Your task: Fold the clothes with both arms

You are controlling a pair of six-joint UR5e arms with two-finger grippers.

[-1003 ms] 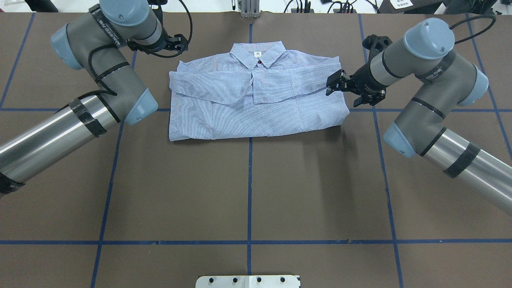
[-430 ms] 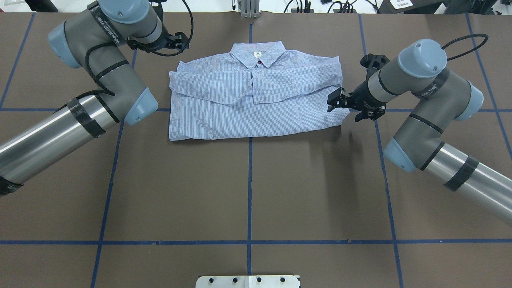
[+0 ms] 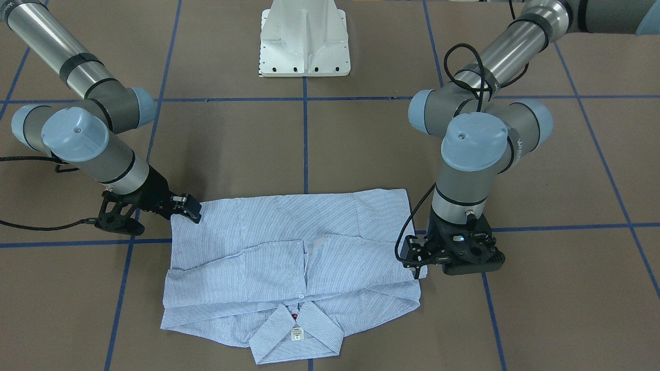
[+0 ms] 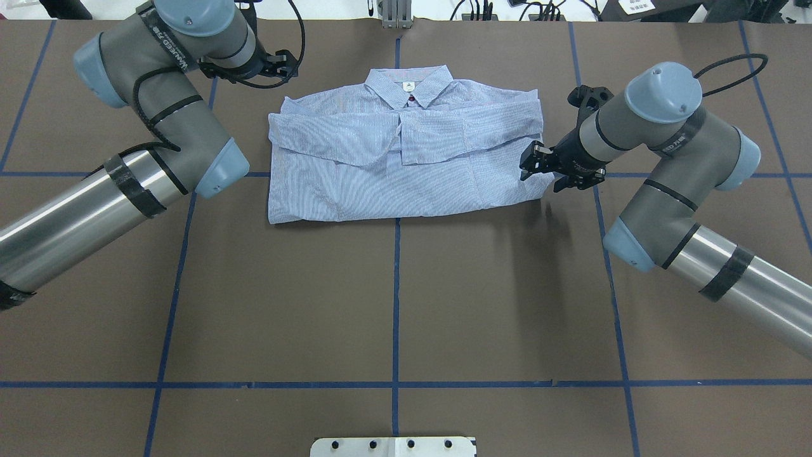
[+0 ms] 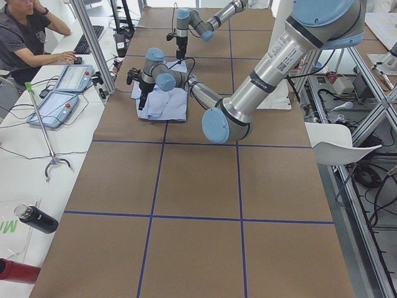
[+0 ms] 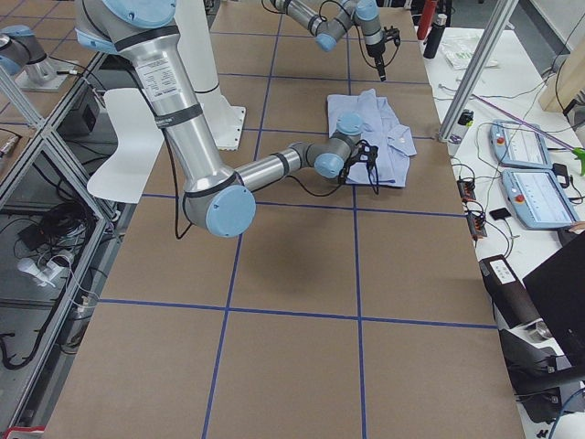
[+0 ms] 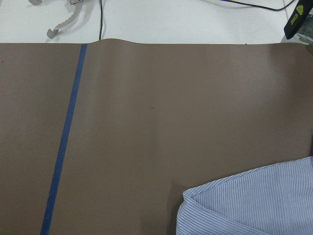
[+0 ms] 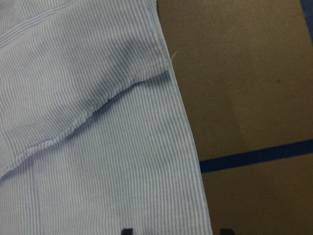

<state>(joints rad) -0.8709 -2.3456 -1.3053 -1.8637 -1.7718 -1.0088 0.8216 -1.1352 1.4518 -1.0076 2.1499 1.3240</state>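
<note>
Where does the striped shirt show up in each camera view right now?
Exterior front-facing: striped shirt at lower centre, collar toward the bottom edge.
Overhead exterior: upper centre, collar toward the top.
Exterior left: small, upper left of centre.
Exterior right: upper right of centre.
Left wrist: one corner, bottom right.
Right wrist: fills the left half.
Shared landmark: the collar, on the side away from the robot.

On the table (image 4: 393, 304), the shirt (image 4: 406, 158) has the right gripper (image 4: 530, 164) at its robot-right edge near the hem, the left arm (image 4: 158, 108) beside its opposite collar-side corner, and the base (image 3: 305, 38) well beyond its hem.
</note>
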